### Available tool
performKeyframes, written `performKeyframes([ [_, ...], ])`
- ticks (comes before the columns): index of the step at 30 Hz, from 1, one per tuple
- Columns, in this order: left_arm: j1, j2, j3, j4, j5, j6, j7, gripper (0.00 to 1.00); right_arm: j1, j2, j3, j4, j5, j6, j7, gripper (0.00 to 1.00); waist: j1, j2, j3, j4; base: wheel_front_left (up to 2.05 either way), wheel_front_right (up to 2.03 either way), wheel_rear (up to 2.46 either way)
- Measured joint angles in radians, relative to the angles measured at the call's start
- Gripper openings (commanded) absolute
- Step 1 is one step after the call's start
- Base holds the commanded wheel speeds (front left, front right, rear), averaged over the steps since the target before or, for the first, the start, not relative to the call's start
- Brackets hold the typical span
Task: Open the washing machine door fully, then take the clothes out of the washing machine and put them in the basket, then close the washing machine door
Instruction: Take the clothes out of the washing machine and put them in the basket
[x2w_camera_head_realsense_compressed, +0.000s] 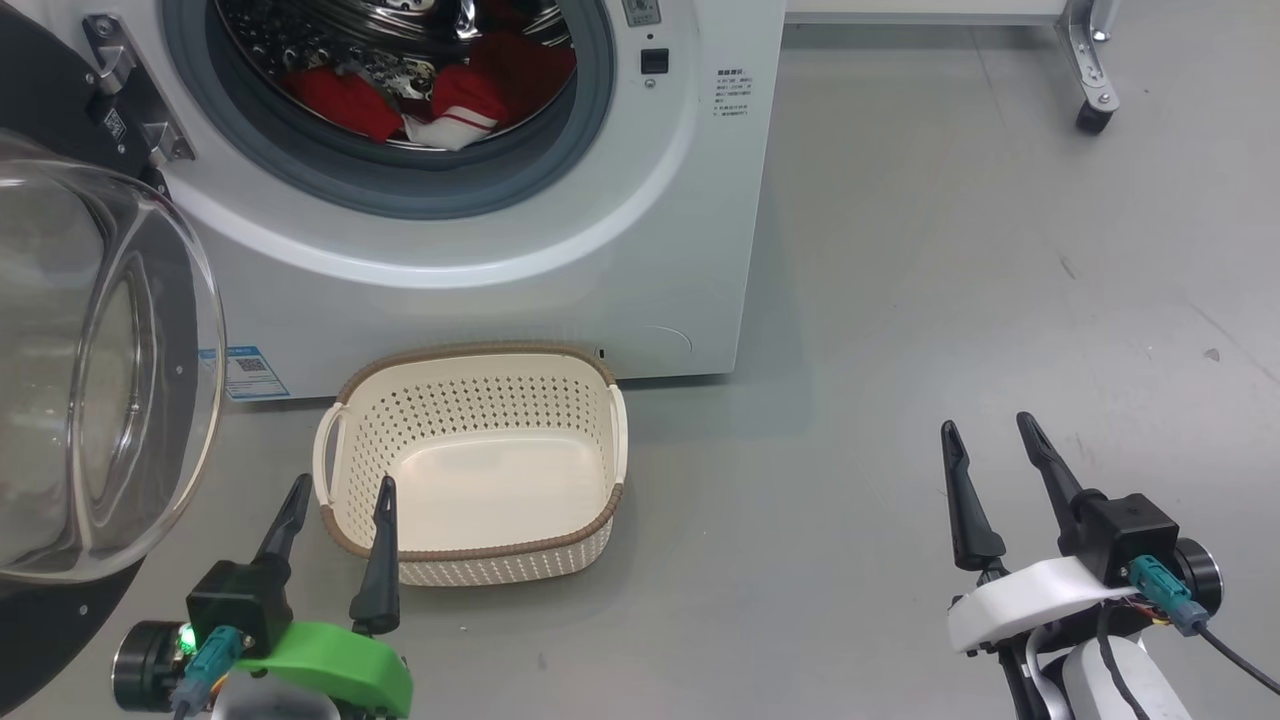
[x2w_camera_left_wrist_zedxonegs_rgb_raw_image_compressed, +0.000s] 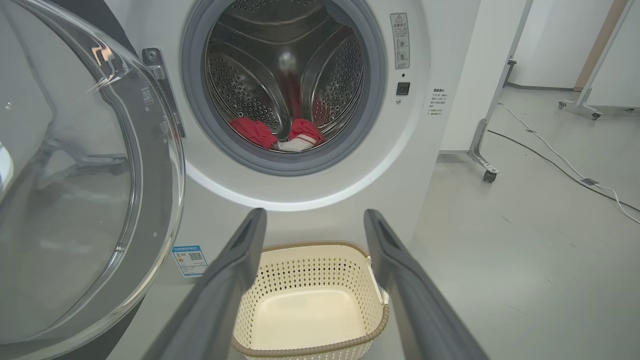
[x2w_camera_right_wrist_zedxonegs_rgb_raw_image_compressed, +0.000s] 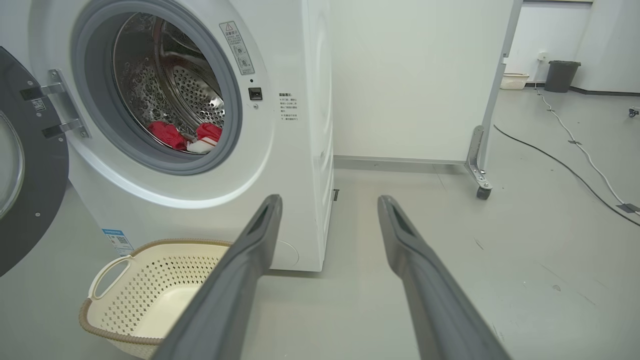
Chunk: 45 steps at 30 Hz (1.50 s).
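The white washing machine (x2w_camera_head_realsense_compressed: 560, 260) stands ahead with its round door (x2w_camera_head_realsense_compressed: 90, 380) swung out to the left, glass bowl bulging toward me. Red and white clothes (x2w_camera_head_realsense_compressed: 440, 95) lie at the bottom of the steel drum, also visible as clothes (x2w_camera_left_wrist_zedxonegs_rgb_raw_image_compressed: 280, 135) and clothes (x2w_camera_right_wrist_zedxonegs_rgb_raw_image_compressed: 185, 137). On the floor in front of the machine sits the cream basket (x2w_camera_head_realsense_compressed: 470, 465), with nothing in it. My left gripper (x2w_camera_head_realsense_compressed: 340, 490) hovers open at the basket's near left corner. Off to the right over bare floor, my right gripper (x2w_camera_head_realsense_compressed: 990, 430) is open too.
The open door (x2w_camera_left_wrist_zedxonegs_rgb_raw_image_compressed: 75, 200) takes up the space left of my left arm. A white panel on a castered foot (x2w_camera_head_realsense_compressed: 1090, 90) stands right of the machine. Cables (x2w_camera_right_wrist_zedxonegs_rgb_raw_image_compressed: 575, 150) run across the grey floor farther right. A dark bin (x2w_camera_right_wrist_zedxonegs_rgb_raw_image_compressed: 561, 75) stands far back.
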Motion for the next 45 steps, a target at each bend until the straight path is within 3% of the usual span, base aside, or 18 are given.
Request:
performKeyframes([
  [19,0.000,-0.002,0.001,-0.025,-0.001,0.001,-0.015,1.00,0.000,0.000,0.012,-0.006,0.009,-0.006,0.000,1.00,0.0000,0.0000,0.005,0.002,0.28,-0.28,0.00],
  [45,0.000,-0.004,0.001,-0.019,-0.001,0.011,-0.013,1.00,0.000,0.000,0.019,-0.006,0.009,-0.006,0.000,1.00,0.0000,0.0000,0.008,0.006,0.90,-0.90,0.00],
])
